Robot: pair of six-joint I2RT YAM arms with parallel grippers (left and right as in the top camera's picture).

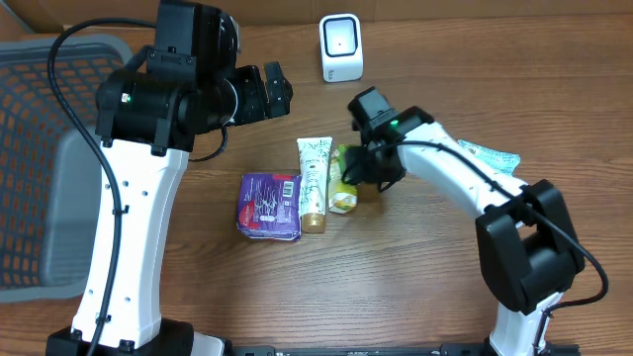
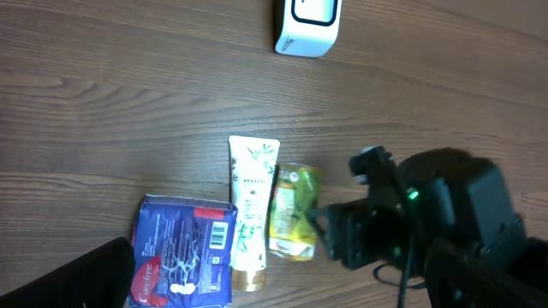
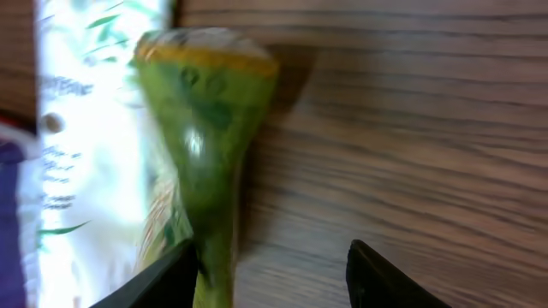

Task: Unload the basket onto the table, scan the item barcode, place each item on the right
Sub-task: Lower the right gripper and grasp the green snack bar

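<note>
A green and yellow pouch (image 1: 342,184) (image 2: 292,214) lies on the wooden table beside a white tube (image 1: 314,178) (image 2: 251,201) and a purple pack (image 1: 269,206) (image 2: 184,257) whose barcode faces up. The white scanner (image 1: 341,47) (image 2: 306,26) stands at the far edge. My right gripper (image 1: 368,168) (image 3: 270,257) is low at the pouch's right side and open. Its left finger touches the pouch's edge (image 3: 201,128), while its right finger stands apart over bare wood. My left gripper (image 1: 269,91) hangs open high above the table, holding nothing.
A grey mesh basket (image 1: 40,148) fills the left side. A pale teal packet (image 1: 492,156) lies right of the right arm. Bare wood shows between the items and the scanner.
</note>
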